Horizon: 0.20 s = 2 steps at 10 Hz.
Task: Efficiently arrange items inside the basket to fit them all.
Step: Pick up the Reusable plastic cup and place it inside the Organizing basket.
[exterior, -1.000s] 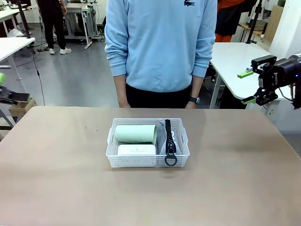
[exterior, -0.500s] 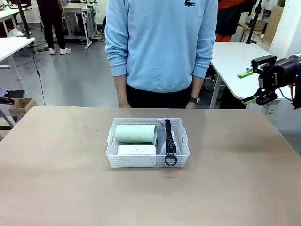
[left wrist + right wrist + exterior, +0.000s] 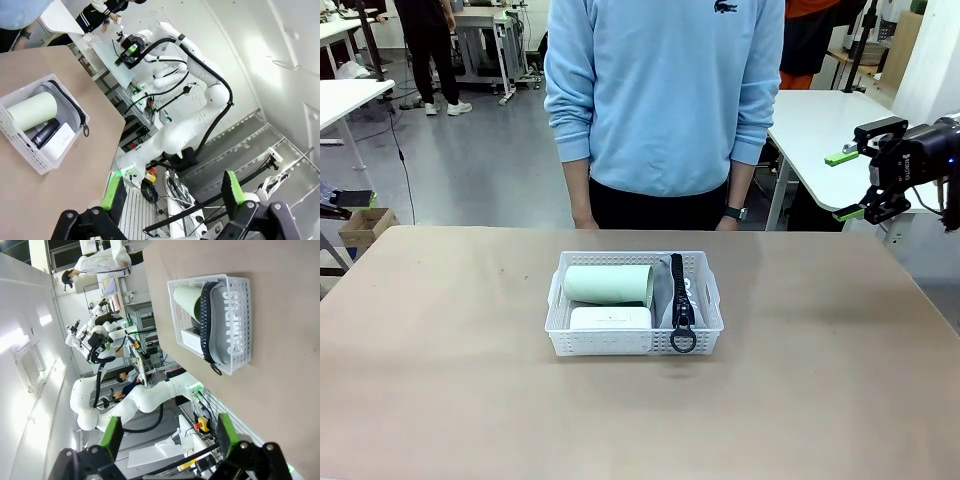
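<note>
Our right gripper hangs with its green-padded fingers spread and empty, well off the table's right edge; the basket sits far to its left at mid-table. Our left gripper is likewise spread and empty, the basket well ahead of it. Inside lie the cup, box, stapler and pouch.
</note>
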Available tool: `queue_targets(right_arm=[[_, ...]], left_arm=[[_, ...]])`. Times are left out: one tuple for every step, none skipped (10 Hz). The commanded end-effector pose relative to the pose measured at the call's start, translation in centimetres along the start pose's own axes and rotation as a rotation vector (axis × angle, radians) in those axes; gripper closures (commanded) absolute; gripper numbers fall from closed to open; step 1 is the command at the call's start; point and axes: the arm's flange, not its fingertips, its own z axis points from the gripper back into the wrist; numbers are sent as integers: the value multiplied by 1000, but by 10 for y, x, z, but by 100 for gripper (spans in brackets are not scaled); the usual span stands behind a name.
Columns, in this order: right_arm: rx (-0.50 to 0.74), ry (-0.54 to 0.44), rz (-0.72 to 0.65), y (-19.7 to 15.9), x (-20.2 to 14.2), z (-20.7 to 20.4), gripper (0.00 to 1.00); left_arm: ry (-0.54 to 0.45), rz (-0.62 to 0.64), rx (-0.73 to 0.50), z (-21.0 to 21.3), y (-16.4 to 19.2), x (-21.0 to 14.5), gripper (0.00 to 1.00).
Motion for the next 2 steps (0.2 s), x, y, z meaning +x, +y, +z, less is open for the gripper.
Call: queue_targets(right_arm=[[-11,6,5,2,-1,1,0],[-11,6,5,2,-1,1,0]], left_arm=[[7,-14,7,0,0,-3,0],[7,-14,7,0,0,-3,0]])
